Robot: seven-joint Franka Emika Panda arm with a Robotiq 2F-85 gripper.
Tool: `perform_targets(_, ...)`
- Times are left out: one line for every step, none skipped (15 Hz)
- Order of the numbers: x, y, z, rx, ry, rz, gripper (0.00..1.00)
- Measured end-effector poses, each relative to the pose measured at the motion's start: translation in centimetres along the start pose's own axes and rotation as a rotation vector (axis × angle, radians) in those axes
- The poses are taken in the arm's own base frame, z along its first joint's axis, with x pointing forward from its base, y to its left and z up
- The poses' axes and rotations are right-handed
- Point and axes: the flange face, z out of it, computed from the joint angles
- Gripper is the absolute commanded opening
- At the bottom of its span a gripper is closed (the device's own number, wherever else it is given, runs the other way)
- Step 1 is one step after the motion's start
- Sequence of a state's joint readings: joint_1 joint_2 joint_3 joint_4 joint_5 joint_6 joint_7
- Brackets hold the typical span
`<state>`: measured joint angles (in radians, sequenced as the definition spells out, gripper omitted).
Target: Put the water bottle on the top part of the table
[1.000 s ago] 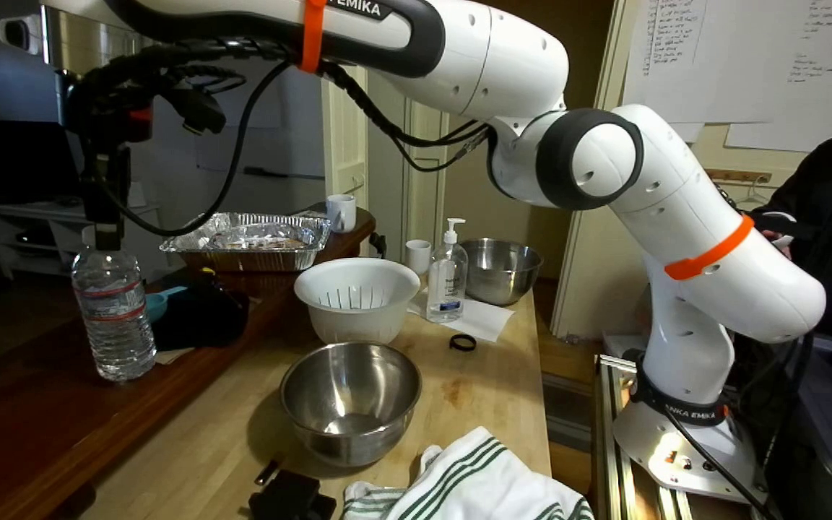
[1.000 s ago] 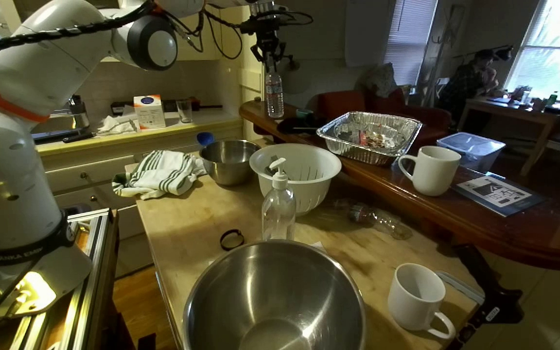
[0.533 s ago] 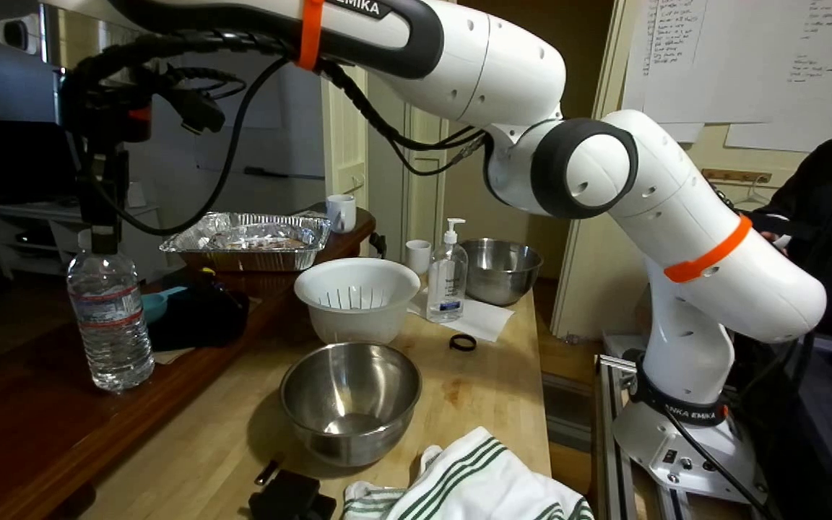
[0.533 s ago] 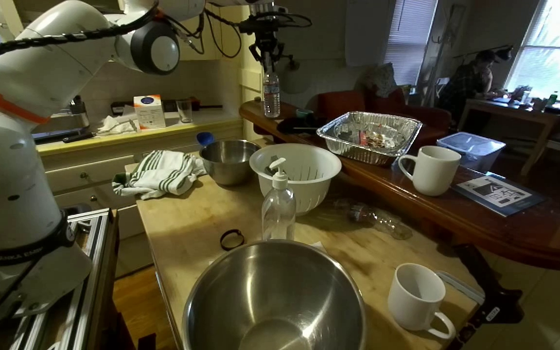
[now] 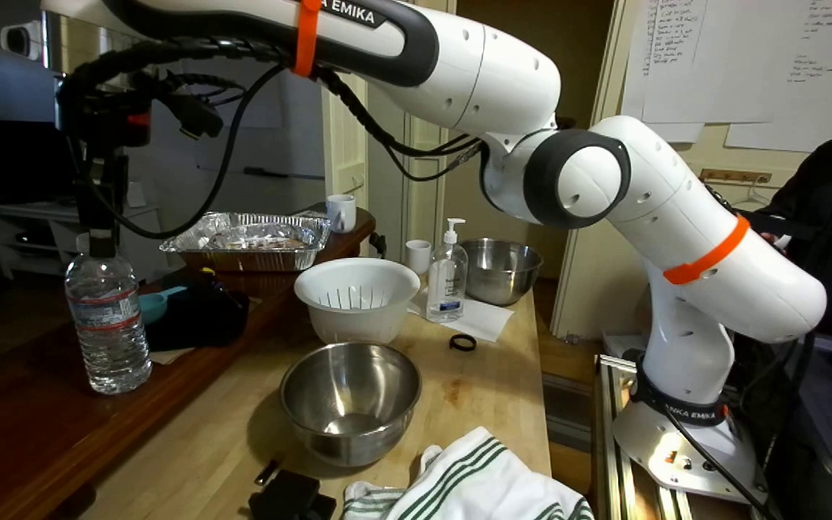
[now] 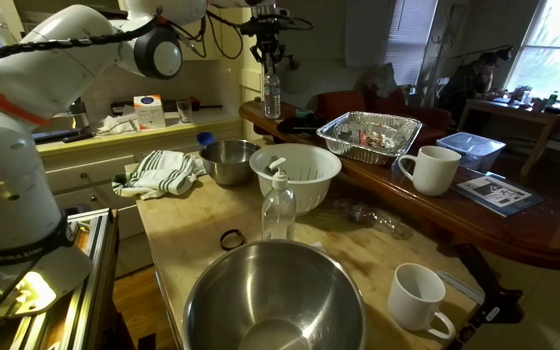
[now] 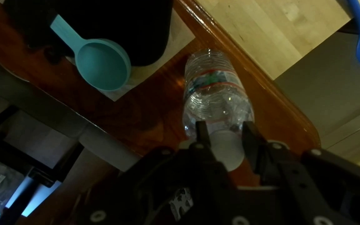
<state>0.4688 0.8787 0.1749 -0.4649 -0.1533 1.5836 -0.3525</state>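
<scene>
The raised, glossy red-brown wooden counter (image 5: pixel 11 419) lies under the clear, ribbed plastic water bottle (image 5: pixel 107 325), gripped near its top by the black two-fingered end effector (image 7: pixel 224 132), which, base contact being hard to judge, should gently seat it upright before letting go.

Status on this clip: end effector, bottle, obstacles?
End effector gripping bottle by its top. Bottle over raised dark tabletop; contact unclear. Teal scoop off to one side, apparently not in the way.
</scene>
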Motion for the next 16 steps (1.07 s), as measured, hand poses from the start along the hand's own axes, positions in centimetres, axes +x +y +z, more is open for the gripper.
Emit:
perform_targets(0.0, 0.1, 0.0, -0.001, 0.002, 0.001, 0.71)
perform_targets(0.0, 0.1, -0.2, -0.002, 0.006, 0.002, 0.77)
perform_targets(0.0, 0.1, -0.3, -0.002, 0.008, 0.002, 0.86)
perform_targets(0.0, 0.1, -0.5, -0.002, 0.01, 0.002, 0.93)
perform_targets(0.0, 0.1, -0.7, -0.003, 0.012, 0.002, 1.0)
perform_targets(0.0, 0.1, -0.9, -0.006, 0.015, 0.002, 1.0)
perform_targets(0.0, 0.0, -1.3, -0.01, 0.018, 0.002, 1.0)
perform_targets(0.0, -0.1, -1.9, -0.015, 0.024, 0.001, 1.0)
perform_targets(0.0, -0.3, -2.7, -0.022, 0.032, -0.002, 1.0)
perform_targets(0.1, -0.7, -3.6, -0.028, 0.042, -0.005, 1.0)
perform_targets(0.1, -1.1, -4.7, -0.034, 0.056, -0.01, 1.0)
perform_targets(0.1, -1.5, -6.0, -0.042, 0.07, -0.014, 1.0)
perform_targets(0.1, -1.8, -7.3, -0.051, 0.084, -0.018, 0.99)
perform_targets(-0.1, -1.9, -8.7, -0.074, 0.096, -0.004, 1.0)
perform_targets(-0.3, -1.8, -10.1, -0.109, 0.105, 0.032, 1.0)
perform_targets(-0.7, -1.5, -11.4, -0.142, 0.115, 0.074, 1.0)
